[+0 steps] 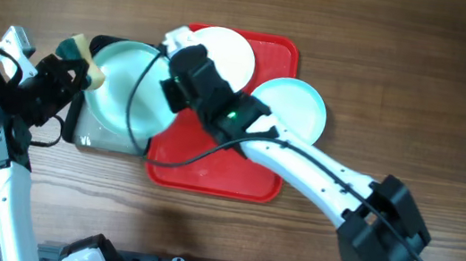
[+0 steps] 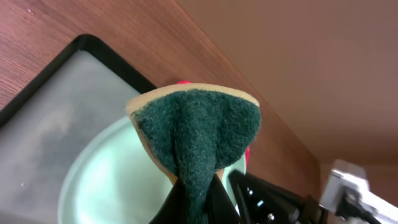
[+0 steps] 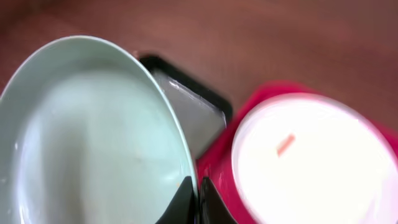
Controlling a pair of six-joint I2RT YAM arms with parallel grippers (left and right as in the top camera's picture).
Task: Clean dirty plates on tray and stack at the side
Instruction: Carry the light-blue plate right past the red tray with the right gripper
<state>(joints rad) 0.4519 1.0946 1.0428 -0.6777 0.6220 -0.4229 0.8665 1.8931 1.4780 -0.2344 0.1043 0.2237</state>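
The right gripper point(image 3: 198, 196) clamps the rim of the blue plate point(image 1: 126, 89), holding it over the grey tray point(image 1: 92, 137) at frame left, apparently so the sponge point(image 2: 199, 130) pinched tight in the left gripper point(image 2: 196, 198) can wipe it.

Right arm point(image 1: 301, 162) crosses the tray point(image 1: 208, 180) diagonally, barring its middle. Held blue plate point(image 1: 126, 89) covers the grey tray point(image 1: 88, 137); sponge point(image 1: 82, 55) crowds the plate's left rim. Tray's lower strip lies bare.

No writing, label, brand, number or sign can be read in any of the views.
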